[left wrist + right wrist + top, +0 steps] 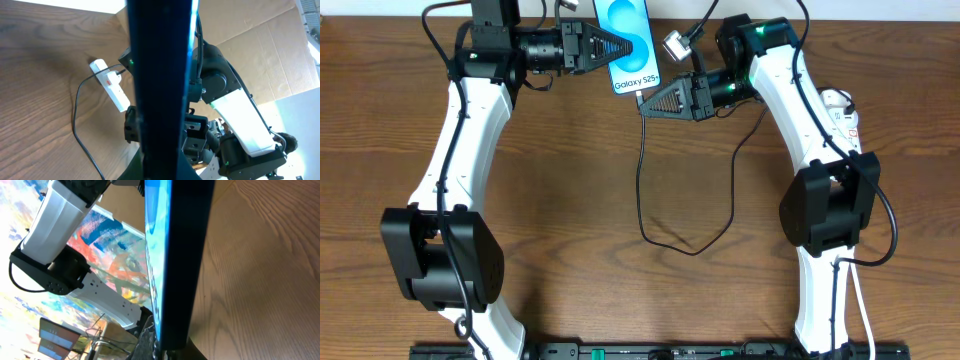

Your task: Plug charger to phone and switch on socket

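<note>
The left gripper point(612, 47) is pressed tight on the side of the phone point(630, 30) and holds it up at the far edge of the table point(570, 200) - its blue screen faces up. The right gripper point(648, 102) is pressed together too, right at the phone's bottom end, and it looks like it is pinching the tip of the charger point(640, 180) - the thin black cable drops from there, loops over the wood and runs back up to the right. The white socket point(842, 110) lies far off on the right, partly hidden by the right arm.
</note>
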`<action>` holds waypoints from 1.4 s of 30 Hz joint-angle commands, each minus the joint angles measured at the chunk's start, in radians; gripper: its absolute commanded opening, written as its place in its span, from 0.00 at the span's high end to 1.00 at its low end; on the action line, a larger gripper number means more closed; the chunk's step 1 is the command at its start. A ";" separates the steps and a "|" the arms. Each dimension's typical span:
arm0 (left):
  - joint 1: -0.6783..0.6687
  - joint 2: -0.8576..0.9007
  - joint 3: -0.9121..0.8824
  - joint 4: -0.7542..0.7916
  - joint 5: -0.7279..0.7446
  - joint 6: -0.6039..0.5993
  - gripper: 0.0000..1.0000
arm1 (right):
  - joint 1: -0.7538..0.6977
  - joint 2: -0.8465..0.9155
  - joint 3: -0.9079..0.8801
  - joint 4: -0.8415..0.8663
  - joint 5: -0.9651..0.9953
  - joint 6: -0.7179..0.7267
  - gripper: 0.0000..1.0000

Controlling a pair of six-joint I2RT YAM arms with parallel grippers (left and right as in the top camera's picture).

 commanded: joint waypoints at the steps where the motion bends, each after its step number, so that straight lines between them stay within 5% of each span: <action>1: 0.000 -0.019 0.015 0.009 0.016 -0.001 0.93 | 0.000 -0.014 0.011 -0.001 -0.050 -0.014 0.99; 42: 0.000 -0.019 0.015 0.009 0.020 0.000 0.93 | 0.000 -0.014 0.012 0.070 -0.056 0.085 0.99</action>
